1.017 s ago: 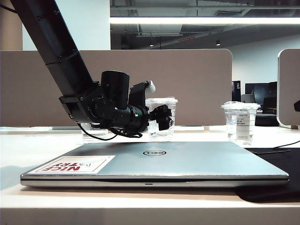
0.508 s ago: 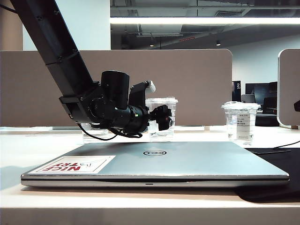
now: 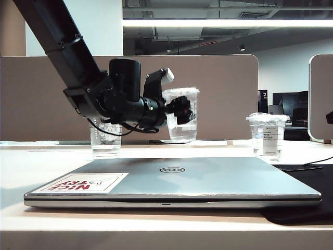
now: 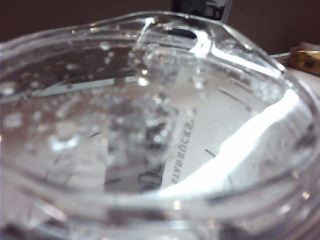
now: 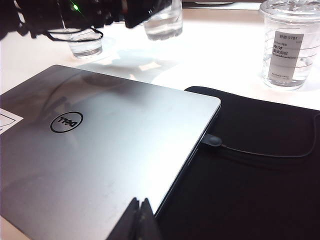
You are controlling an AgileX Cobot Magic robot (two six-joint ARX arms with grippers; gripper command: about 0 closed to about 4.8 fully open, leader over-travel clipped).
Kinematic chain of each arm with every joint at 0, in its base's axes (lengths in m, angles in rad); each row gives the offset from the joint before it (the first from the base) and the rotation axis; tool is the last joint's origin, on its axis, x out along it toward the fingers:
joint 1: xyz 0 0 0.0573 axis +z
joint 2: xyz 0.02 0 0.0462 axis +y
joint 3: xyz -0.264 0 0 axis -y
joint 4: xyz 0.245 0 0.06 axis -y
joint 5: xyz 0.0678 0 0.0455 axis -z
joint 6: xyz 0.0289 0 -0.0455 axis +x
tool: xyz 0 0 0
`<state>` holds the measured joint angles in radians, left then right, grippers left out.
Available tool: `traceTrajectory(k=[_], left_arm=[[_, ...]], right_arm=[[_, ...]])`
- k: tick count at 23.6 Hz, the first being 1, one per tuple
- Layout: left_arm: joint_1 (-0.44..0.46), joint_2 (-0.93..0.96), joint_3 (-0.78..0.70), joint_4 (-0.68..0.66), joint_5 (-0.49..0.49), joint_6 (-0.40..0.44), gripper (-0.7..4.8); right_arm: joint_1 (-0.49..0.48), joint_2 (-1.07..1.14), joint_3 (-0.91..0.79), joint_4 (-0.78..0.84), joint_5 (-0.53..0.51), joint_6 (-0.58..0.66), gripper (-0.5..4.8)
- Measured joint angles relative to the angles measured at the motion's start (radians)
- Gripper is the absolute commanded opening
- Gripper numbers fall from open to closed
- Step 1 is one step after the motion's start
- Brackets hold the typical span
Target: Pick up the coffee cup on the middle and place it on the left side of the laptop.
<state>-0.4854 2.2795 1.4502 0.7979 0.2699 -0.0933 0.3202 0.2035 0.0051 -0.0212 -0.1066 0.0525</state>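
Observation:
The coffee cup (image 3: 183,131), clear plastic with a flat lid, hangs tilted in the air behind the laptop (image 3: 197,179), clear of the table. My left gripper (image 3: 178,101) is shut on its side, one finger behind and one in front. Close up, the cup (image 4: 160,125) fills the left wrist view, with water and a white label showing, and the jaws are hidden behind it. The silver laptop (image 5: 100,150) lies closed. My right gripper (image 5: 140,212) is shut and empty, low over the laptop's near right edge. From there the cup (image 5: 162,20) shows at the far side.
A clear cup (image 3: 105,141) stands on the table at the back left, below the left arm. Another labelled cup (image 3: 266,135) stands at the back right. A black mat (image 5: 260,175) and a cable (image 5: 270,152) lie right of the laptop. A beige partition runs behind.
The left gripper has risen with the coffee cup, lifting it off the table and tilting it. The back left cup now shows below the arm. The right arm has not moved.

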Motion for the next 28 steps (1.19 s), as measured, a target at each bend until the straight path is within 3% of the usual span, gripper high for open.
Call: traceTrajectory(k=[5,15,22,28], left_arm=[[0.0,-0.053,-0.025,0.013,0.081,0.0,3.61],[0.002,-0.246,-0.199,0.051,0.129,0.009,3.57],[0.015,-0.524,-0.472,0.058,0.131,0.058,3.57],[0.121,-0.879,-0.839,0.054,0.032,0.063,3.57]], right_arm=[[0.0,0.0,0.0,0.0,0.0,0.0,-0.05],[0.0,-0.001,0.0,0.0,-0.001,0.0,-0.05],[0.0,-0.01,0.0,0.0,0.0,0.0,-0.05],[0.0,-0.051,0.0,0.0,0.0,0.0,-0.05]])
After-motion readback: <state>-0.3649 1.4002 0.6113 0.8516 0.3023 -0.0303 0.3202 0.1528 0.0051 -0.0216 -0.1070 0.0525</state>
